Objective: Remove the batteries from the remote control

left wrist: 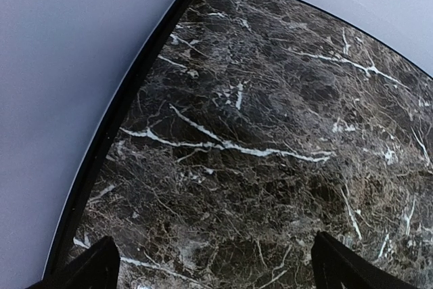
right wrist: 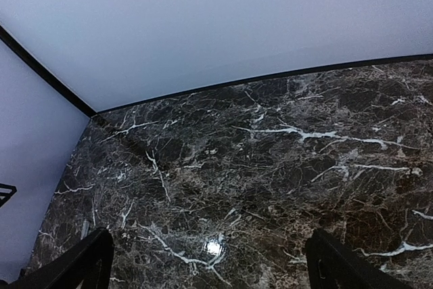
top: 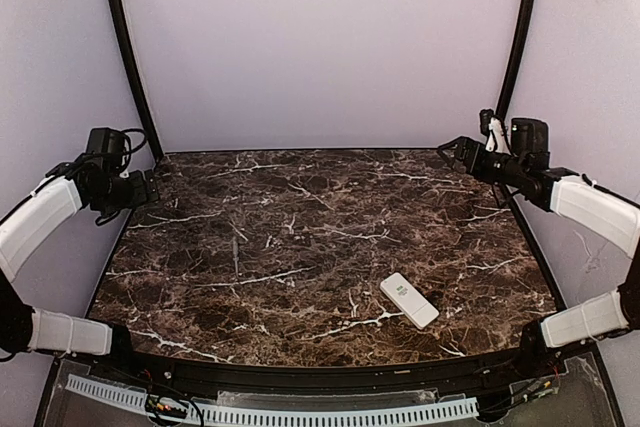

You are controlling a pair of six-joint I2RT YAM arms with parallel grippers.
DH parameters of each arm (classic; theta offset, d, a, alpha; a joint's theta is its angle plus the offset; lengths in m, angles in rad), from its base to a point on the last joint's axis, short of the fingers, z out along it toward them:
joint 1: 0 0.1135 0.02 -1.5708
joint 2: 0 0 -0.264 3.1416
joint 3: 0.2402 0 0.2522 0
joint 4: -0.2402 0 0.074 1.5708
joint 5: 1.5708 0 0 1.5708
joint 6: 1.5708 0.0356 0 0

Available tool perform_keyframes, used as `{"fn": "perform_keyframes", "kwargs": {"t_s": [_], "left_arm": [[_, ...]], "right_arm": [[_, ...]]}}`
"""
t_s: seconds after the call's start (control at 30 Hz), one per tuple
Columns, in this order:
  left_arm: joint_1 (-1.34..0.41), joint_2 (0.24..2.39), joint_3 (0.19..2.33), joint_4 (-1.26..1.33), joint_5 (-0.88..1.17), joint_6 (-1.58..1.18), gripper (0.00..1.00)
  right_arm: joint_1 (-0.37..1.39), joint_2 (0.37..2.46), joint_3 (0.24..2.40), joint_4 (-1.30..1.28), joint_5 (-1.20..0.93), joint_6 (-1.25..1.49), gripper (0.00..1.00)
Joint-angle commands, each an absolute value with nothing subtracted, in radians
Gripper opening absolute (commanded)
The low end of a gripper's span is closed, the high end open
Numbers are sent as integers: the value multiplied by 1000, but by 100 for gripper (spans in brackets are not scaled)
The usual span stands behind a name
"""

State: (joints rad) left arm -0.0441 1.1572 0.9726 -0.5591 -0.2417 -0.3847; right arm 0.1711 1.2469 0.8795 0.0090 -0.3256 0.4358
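Observation:
The remote control (top: 409, 299) is a slim white bar with small dark print, lying flat and slanted on the dark marble table (top: 300, 237) near the front right. The batteries are hidden from view. My left gripper (top: 148, 190) hangs at the table's far left edge, far from the remote, open with nothing between its fingers (left wrist: 88, 269). At the far right corner my right gripper (top: 452, 151) is raised, also open and empty, its fingertips (right wrist: 74, 262) wide apart over bare marble. Neither wrist view shows the remote.
Pale walls enclose the table on the left, back and right, with black curved posts (top: 125, 47) at the back corners. A black rim (top: 300, 372) and a white slotted strip (top: 300, 412) run along the near edge between the arm bases.

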Motion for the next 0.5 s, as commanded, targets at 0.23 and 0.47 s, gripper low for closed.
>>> {"fn": "perform_keyframes", "kwargs": {"t_s": [0.23, 0.47], "left_arm": [[-78, 1062, 938, -672, 124, -169, 100], [-94, 1037, 906, -642, 141, -151, 100]], "right_arm": [[218, 1298, 952, -260, -401, 440, 99], [345, 1292, 962, -435, -193, 449, 99]]}}
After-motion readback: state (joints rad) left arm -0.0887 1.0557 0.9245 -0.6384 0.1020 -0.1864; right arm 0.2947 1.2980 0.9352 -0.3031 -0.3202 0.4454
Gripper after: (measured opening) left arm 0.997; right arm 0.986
